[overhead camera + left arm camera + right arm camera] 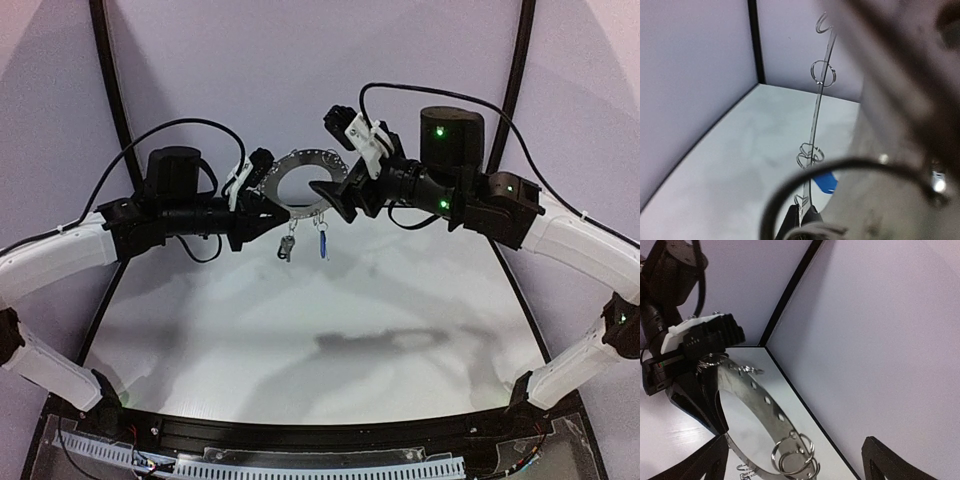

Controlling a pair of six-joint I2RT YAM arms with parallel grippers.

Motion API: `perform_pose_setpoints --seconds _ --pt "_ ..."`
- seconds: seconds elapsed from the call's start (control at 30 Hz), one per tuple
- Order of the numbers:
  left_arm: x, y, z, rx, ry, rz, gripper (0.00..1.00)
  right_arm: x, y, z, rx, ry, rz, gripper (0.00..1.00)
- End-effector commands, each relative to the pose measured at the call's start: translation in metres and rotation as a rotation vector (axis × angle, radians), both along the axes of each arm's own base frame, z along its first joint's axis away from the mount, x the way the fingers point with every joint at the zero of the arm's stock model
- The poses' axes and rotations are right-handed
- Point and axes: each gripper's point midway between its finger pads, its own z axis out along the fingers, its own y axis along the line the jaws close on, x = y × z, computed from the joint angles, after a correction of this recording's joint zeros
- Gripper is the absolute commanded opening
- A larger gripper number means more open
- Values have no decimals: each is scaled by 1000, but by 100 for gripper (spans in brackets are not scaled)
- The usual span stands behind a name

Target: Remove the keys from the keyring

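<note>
Nearest, the matte white table (330, 340) spreads under both arms. Above it the left gripper (266, 207) is clenched on the left rim of the flat, perforated metal keyring (300, 154), holding it in the air. The right gripper (335, 195) gapes wide at the opposite rim, grasping nothing. A black-headed key (287, 246) and a blue-headed key (322, 243) dangle beneath on wire loops. Pale lilac walls (300, 60) stand behind.

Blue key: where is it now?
Top view, centre: the blue key hangs from the keyring's lower rim, just right of the black key, in mid-air off the table.
</note>
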Motion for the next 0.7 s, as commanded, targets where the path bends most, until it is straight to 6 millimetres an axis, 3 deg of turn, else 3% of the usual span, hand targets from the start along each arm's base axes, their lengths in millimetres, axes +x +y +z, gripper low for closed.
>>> perform_pose_setpoints --seconds 0.0,0.13,0.23,0.37,0.57,0.67 --pt "3 13 56 -23 -256 85 1 -9 -23 33 177 -92 -37 98" --pt "0 17 78 8 -333 109 1 -25 -31 17 222 -102 23 98" --pt "1 23 101 -22 -404 153 1 -46 -27 -12 229 -91 139 98" --pt "-3 28 117 -41 -474 179 1 -68 -17 -37 238 -46 280 98" --pt "-23 25 133 -73 -501 102 1 -75 13 -49 275 43 405 96" --pt "-27 28 139 -84 -516 99 1 -79 26 -42 337 70 468 95"
